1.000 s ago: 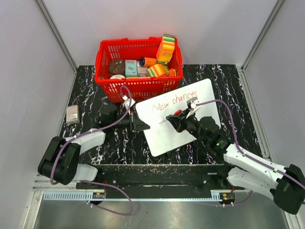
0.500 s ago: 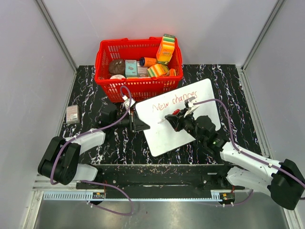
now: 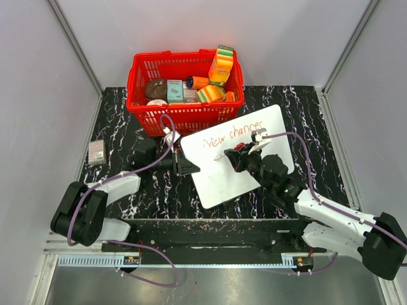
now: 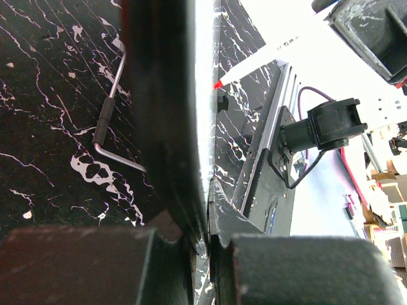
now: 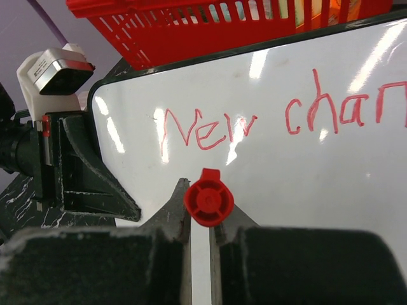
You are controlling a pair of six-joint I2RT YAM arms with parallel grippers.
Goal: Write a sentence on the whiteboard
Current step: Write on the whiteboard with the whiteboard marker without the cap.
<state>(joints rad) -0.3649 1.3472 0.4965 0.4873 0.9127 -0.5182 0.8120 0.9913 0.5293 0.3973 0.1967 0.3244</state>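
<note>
1. Red handwritten marker words [image 3: 232, 135], "New chances", cross the top of the glossy white rectangular board [image 3: 219, 184], which lies before the red plastic basket [image 3: 184, 115];
2. left gripper [image 3: 188, 167] clamps its left edge, likely steadying it;
3. right gripper [image 3: 238, 154] pinches a white red-tipped marker [image 4: 254, 62], tip below "New", probably for a second line.

Left arm extended low along the worktop, pincer [image 3: 186, 166] clamped on the whiteboard [image 3: 216, 181] edge. Right arm angled inward, pincer [image 3: 235, 155] gripping a red marker [image 5: 208, 198].
</note>
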